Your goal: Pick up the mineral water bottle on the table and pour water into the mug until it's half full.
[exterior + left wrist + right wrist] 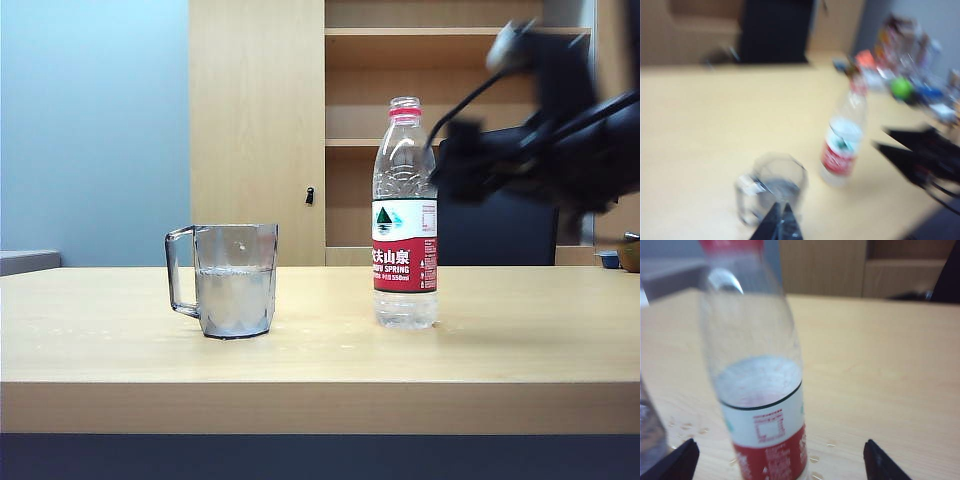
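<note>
The mineral water bottle (404,215) stands upright on the table (320,380), uncapped, with a little water at its bottom. To its left stands the mug (235,280), about half full of water (236,298), its handle pointing left. My right gripper (779,462) is open wide; its fingertips (677,462) are to the right of the bottle (760,390) without touching it. In the exterior view that arm is a dark blur (540,150) just right of the bottle's shoulder. My left gripper (780,220) is shut, hovering on the near side of the mug (772,187) and apart from the bottle (842,145).
Small water drops (687,426) lie on the table round the bottle's base. A wooden cabinet (260,130) with shelves and a black chair back (495,230) stand behind. Cluttered small items, among them a green ball (901,88), sit at the table's far right.
</note>
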`<state>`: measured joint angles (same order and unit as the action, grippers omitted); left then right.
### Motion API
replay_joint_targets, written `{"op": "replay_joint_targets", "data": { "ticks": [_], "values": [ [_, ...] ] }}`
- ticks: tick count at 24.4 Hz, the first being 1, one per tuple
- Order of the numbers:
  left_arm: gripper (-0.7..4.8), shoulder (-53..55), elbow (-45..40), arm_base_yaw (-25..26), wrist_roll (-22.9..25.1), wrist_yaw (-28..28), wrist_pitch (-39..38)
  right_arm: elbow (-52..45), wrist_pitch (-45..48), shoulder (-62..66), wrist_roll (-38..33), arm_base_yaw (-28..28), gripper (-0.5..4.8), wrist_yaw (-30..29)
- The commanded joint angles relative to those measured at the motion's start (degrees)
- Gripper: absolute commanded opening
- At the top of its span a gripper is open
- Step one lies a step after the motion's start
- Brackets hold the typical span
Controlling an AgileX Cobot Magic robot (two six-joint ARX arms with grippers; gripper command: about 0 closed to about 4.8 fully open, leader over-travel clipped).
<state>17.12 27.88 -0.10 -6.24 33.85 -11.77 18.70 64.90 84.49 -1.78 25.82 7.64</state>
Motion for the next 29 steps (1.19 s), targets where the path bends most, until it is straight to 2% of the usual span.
{"op": "replay_joint_targets", "data": {
  "ticks": [1,2,3,4,5,7,10,12,17,19,25,29],
  "values": [
    [-0.05,-7.58,-1.14,0.04,0.55,-11.65,-2.23,-8.83,0.90,-13.49,-0.15,0.66,2.77,0.35],
    [-0.05,-9.88,-1.99,0.04,0.68,-14.84,-2.14,-10.54,0.81,-16.76,-0.15,0.72,1.68,0.28],
    [-0.04,-13.46,-3.74,0.04,0.63,-20.96,-2.32,-13.46,-0.26,-23.82,-0.17,0.79,-0.10,-0.26],
    [-0.02,-15.02,-4.55,0.04,0.61,-23.04,-2.60,-14.78,-1.36,-27.91,-0.52,0.79,-0.02,-0.26],
    [-0.01,-16.85,-6.64,0.04,-0.24,-25.90,-2.32,-16.26,-4.44,-35.17,-4.85,1.18,-0.03,-0.48],
    [-0.01,-16.50,-8.46,0.00,-0.17,-26.23,-2.25,-16.72,-11.23,-44.81,-10.23,2.64,-0.03,-0.57],
    [-0.02,-16.92,-11.63,0.02,-0.20,-26.32,-0.98,-16.65,-19.76,-54.60,-10.62,5.84,-0.03,-2.25],
    [-0.02,-16.94,-16.26,0.02,-0.13,-26.36,0.26,-16.65,-33.42,-67.01,-10.67,10.08,-0.03,-5.57],
    [-0.01,-16.94,-22.58,-0.02,-0.17,-26.47,5.27,-16.68,-54.31,-81.33,-10.67,15.17,-0.03,-6.84],
    [-0.02,-16.94,-23.85,0.07,-0.17,-26.62,5.01,-16.65,-61.00,-84.80,-10.64,17.09,-0.02,-6.80],
    [-0.02,-16.85,-26.03,0.04,-0.22,-26.53,-1.70,-16.74,-69.53,-83.62,-10.60,19.28,-0.01,-6.32],
    [-0.02,-16.94,-26.10,0.00,-0.17,-26.34,-1.51,-16.76,-73.13,-83.82,-10.60,19.23,-0.01,-6.29]
  ]
}}
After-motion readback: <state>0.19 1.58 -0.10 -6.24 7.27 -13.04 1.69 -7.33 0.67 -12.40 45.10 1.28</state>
